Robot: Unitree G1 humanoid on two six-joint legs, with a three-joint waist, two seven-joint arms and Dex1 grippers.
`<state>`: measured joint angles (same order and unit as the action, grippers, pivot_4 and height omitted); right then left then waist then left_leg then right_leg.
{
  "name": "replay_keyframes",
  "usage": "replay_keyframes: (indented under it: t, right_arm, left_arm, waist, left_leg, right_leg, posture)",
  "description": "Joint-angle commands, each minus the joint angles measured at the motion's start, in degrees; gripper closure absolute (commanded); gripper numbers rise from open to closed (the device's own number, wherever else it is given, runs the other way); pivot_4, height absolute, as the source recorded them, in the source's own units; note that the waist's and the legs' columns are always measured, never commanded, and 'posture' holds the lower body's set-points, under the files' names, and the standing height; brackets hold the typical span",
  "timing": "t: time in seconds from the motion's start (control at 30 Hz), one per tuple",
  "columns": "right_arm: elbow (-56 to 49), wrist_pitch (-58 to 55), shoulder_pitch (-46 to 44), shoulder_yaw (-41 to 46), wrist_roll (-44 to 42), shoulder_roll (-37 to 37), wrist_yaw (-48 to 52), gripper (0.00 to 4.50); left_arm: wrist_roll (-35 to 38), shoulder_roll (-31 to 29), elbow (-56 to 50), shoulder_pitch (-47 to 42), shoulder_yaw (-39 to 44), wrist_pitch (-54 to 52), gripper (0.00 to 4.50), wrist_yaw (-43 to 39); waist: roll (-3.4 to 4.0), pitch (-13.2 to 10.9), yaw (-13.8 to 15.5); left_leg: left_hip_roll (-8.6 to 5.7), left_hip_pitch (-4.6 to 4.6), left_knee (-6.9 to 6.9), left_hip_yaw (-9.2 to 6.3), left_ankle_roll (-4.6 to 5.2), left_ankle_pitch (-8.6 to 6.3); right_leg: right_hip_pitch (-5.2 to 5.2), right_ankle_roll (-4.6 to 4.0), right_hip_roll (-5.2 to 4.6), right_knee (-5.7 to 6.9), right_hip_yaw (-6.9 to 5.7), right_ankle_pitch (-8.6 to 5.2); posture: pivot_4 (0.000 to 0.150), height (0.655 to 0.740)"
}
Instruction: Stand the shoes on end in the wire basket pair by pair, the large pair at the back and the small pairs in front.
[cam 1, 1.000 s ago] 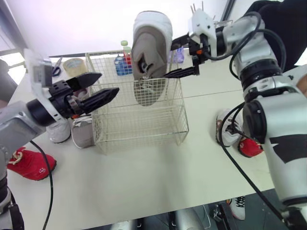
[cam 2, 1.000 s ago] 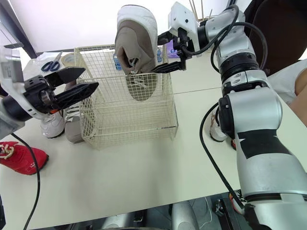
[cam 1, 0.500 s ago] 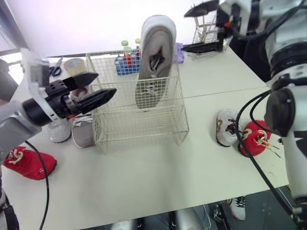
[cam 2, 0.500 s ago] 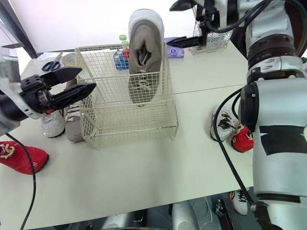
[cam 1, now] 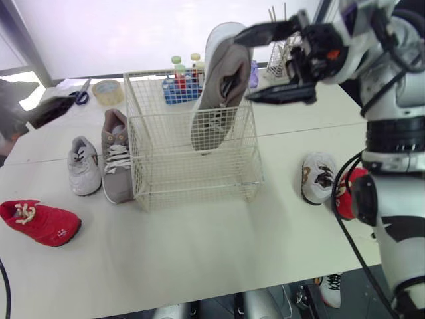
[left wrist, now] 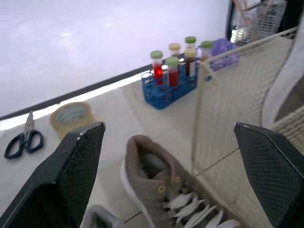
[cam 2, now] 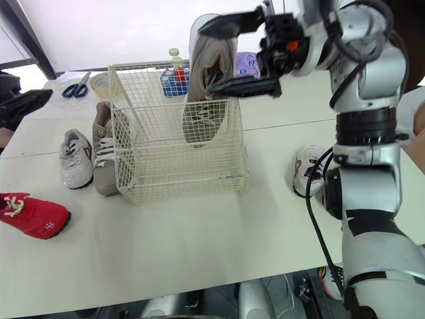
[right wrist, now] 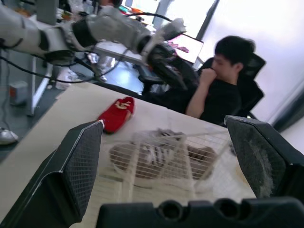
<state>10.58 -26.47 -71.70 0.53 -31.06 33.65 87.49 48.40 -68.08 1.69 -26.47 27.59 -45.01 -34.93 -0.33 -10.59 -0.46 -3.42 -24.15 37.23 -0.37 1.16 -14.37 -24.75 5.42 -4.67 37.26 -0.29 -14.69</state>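
Note:
The wire basket [cam 1: 192,156] stands mid-table. One large taupe shoe [cam 1: 218,100] stands on end inside it, leaning toward the back right corner. My right gripper [cam 1: 240,69] hovers open at that shoe's top, one finger above it and one in front; whether it touches the shoe I cannot tell. Its mate, a taupe shoe [cam 1: 116,156], lies left of the basket beside a small grey shoe [cam 1: 84,166]. A red shoe [cam 1: 40,222] lies front left. A small white shoe [cam 1: 317,176] and a red shoe [cam 1: 348,193] lie at the right. My left gripper [left wrist: 168,128] is open at the far left.
Behind the basket is a blue rack of tubes [left wrist: 173,78]; a tape roll [cam 1: 106,90] and scissors [cam 1: 81,96] lie at the back left. A second small wire holder [cam 1: 282,56] stands at the back right. A person [right wrist: 223,85] sits beyond the table's left side.
The right gripper rose and now hovers open at the large shoe's top. The shoe stays leaning in the basket. The left gripper drew back to the far left.

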Motion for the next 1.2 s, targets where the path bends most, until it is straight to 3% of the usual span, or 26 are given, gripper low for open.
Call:
replay_keyframes:
  t: [0.03,0.2,0.37,0.53,0.73,0.87,1.07,1.1,1.2]
  right_arm:
    - [-7.2,-3.2,1.4,1.3,-3.2,-0.2,-4.0,0.03]
    - [-11.5,-5.5,3.4,1.2,-5.0,-0.1,-6.8,0.03]
    - [-13.6,-7.0,3.9,1.9,-6.4,0.6,-9.0,0.03]
    - [-15.2,-8.0,4.7,1.9,-6.9,2.0,-10.7,0.03]
    - [-16.3,-8.4,5.1,1.8,-7.1,2.9,-12.1,0.03]
    - [-16.4,-8.1,5.3,1.4,-6.7,3.3,-12.6,0.00]
    - [-15.5,-7.0,5.1,1.1,-6.2,3.3,-12.9,0.00]
    - [-15.2,-6.8,5.0,1.0,-6.2,3.2,-12.8,0.00]
    - [-14.4,-6.0,4.6,0.6,-5.7,2.9,-12.7,0.00]
  left_arm:
    - [-8.7,1.4,12.6,-10.1,-9.0,1.8,0.00,-0.1]
    - [-21.0,7.7,35.1,-26.4,-20.1,6.0,0.00,-3.3]
    - [-28.7,14.2,54.8,-37.0,-23.6,12.0,0.00,-7.6]
    - [-35.1,19.3,67.4,-41.0,-24.5,18.6,0.00,-5.0]
    - [-39.2,23.2,72.5,-40.8,-23.8,21.8,0.00,-2.0]
    - [-39.8,24.6,73.5,-41.2,-22.2,22.5,1.20,0.2]
    - [-38.8,24.7,73.4,-42.4,-18.6,21.6,4.23,1.3]
    - [-38.5,24.7,73.4,-42.6,-17.9,21.4,4.44,1.7]
    - [-37.0,24.0,72.6,-43.7,-15.1,21.6,4.44,3.1]
  waist:
    - [-0.03,0.0,0.1]
    - [-0.11,0.1,-0.1]
    - [-0.15,0.1,-0.3]
    - [-0.18,0.1,-0.3]
    - [-0.20,0.1,-0.2]
    - [-0.21,0.1,-0.2]
    - [-0.21,0.1,-0.5]
    - [-0.21,0.1,-0.4]
    - [-0.22,0.1,-0.4]
  left_leg:
    - [0.00,0.00,0.04,0.00,0.01,0.00]
    - [-0.03,-0.04,0.12,0.02,0.04,0.01]
    - [-0.04,-0.33,0.44,0.07,-0.01,0.05]
    - [-0.03,-0.36,0.70,0.21,0.17,-0.05]
    - [-0.03,-0.34,0.82,0.21,0.41,-0.20]
    - [-0.03,-0.32,0.83,0.21,0.42,-0.21]
    - [-0.02,-0.32,0.83,0.22,0.40,-0.20]
    - [-0.02,-0.32,0.83,0.22,0.40,-0.20]
    - [-0.02,-0.34,0.83,0.23,0.40,-0.20]
  right_leg:
    - [0.00,0.00,0.00,0.03,0.00,0.01]
    - [-0.01,0.01,0.03,0.07,-0.03,0.01]
    - [-0.21,0.05,0.07,0.21,-0.07,0.03]
    - [-0.20,0.09,0.01,0.31,-0.09,0.04]
    - [-0.19,0.12,-0.05,0.47,-0.06,0.06]
    - [-0.24,0.12,-0.07,0.62,-0.06,0.06]
    - [-0.41,0.12,-0.06,0.84,-0.06,0.06]
    - [-0.41,0.12,-0.06,0.84,-0.06,0.06]
    - [-0.41,0.12,-0.07,0.83,-0.06,0.06]
  posture:
    - [0.150,0.7400]
    - [0.150,0.7400]
    - [0.150,0.7400]
    - [0.150,0.7400]
    - [0.150,0.7400]
    - [0.150,0.7400]
    - [0.150,0.7400]
    - [0.150,0.7400]
    - [0.150,0.7400]
